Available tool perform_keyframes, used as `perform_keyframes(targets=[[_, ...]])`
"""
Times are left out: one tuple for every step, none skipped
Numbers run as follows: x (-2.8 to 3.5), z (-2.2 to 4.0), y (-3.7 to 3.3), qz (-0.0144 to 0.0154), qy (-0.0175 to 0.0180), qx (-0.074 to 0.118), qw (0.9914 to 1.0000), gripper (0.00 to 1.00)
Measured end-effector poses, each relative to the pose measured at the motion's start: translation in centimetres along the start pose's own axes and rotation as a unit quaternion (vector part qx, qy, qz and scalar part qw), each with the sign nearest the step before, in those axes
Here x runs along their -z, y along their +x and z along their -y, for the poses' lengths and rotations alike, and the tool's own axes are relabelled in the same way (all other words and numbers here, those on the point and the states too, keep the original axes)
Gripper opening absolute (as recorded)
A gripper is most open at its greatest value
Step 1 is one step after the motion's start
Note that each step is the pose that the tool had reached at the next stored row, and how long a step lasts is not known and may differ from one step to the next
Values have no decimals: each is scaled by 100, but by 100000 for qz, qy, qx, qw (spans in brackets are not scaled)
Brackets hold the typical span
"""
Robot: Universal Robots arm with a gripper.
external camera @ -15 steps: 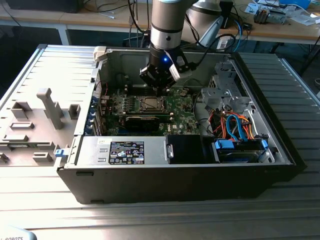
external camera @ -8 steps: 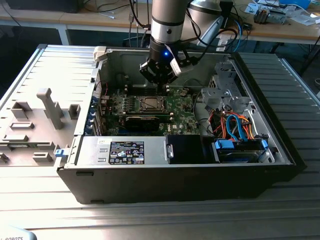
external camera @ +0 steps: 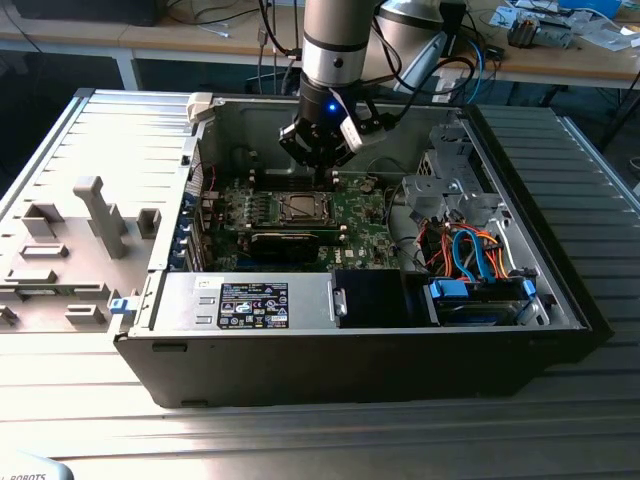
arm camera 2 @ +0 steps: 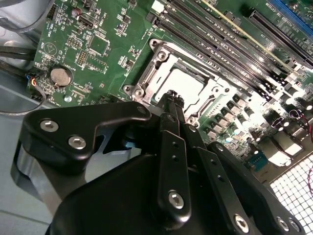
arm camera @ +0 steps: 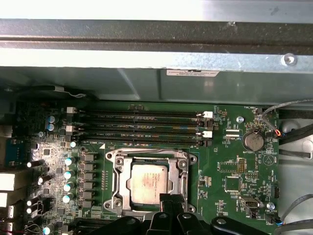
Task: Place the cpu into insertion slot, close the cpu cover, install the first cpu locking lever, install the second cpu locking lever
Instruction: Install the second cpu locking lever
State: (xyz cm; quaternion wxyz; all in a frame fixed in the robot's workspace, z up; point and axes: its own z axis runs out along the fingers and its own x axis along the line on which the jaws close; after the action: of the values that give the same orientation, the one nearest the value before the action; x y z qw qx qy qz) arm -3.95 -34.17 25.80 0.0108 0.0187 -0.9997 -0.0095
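Silver-grey cpu (arm camera: 149,185) under the cpu cover (arm camera: 119,185) in the insertion slot (external camera: 302,207); closed fingers (arm camera 2: 172,105) at its edge.

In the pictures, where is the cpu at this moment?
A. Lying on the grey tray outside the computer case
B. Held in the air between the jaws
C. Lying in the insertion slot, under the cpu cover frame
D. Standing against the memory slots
C: in both wrist views the cpu lies flat in the insertion slot, with the cpu cover framing it and the gripper at its edge.
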Motion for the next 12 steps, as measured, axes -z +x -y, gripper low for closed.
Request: perform_keyframes(targets=[[0,0,0,3,0,-1,100000,11],[0,0,0,-2,2,0,100000,11],[2,3,0,-8,16,1,100000,11],[2,10,0,-11,18,5,100000,11],[1,26,1,-1,0,1,100000,11],[0,41,1,-1,-4,0,100000,11],[0,54,2,-1,-6,2,100000,11],[-1,72,3,1,-21,3,100000,11],[-2,83,3,2,-27,1,100000,11],[-3,97,3,0,-25,6,100000,11],[-5,112,4,-1,-25,1,100000,11],[-6,123,4,1,-22,3,100000,11]])
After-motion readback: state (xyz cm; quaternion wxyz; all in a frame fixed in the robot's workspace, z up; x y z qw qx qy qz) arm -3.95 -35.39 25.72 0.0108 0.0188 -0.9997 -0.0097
